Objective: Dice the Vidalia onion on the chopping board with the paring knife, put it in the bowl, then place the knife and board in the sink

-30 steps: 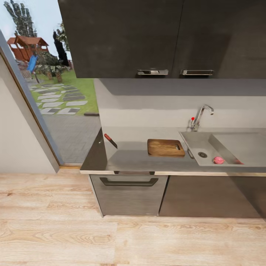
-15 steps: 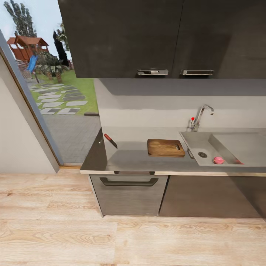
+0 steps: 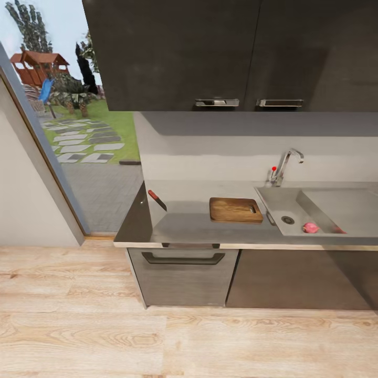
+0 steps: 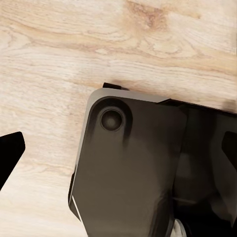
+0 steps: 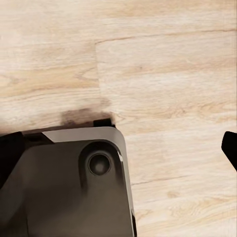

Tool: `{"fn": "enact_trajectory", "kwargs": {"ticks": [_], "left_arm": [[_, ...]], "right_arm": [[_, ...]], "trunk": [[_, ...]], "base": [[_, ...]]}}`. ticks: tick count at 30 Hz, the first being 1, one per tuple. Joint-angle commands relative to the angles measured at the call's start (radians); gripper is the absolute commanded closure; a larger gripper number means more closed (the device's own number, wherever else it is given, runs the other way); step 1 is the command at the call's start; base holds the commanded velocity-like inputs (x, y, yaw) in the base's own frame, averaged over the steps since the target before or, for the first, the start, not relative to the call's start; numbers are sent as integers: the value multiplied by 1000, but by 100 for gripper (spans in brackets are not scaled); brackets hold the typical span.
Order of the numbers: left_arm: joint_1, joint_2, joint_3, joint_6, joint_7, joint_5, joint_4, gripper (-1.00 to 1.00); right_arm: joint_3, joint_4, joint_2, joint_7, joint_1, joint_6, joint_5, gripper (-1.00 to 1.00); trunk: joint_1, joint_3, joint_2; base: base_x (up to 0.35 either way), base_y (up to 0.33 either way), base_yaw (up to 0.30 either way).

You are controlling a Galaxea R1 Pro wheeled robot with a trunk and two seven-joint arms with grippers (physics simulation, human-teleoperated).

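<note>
Both arms hang low, wrist cameras facing the wooden floor (image 4: 59, 44) over the robot's dark base (image 5: 69, 182) — finger spread cannot be told. The Vidalia onion (image 3: 310, 227) lies in the sink (image 3: 336, 210), right of the chopping board (image 3: 235, 209) on the bench (image 3: 184, 223).
</note>
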Motion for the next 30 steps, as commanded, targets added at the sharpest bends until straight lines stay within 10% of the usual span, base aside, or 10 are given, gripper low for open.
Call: {"fn": "enact_trajectory", "kwargs": {"ticks": [1,12,30], "left_arm": [[0,0,1,-1,0,4,-1,-100],[0,0,1,-2,0,4,-1,-100],[0,0,1,-1,0,4,-1,-100]], "right_arm": [[-6,1,1,-1,-1,-4,4,-100],[-5,-43,-2,2,-1,-20,10,-100],[60,-529,21,-1,-1,-157,13,-100]], "trunk": [[1,-2,-2],[1,-2,-2],[1,-2,-2]], "base": [[0,0,0],[0,0,0],[0,0,0]]}}
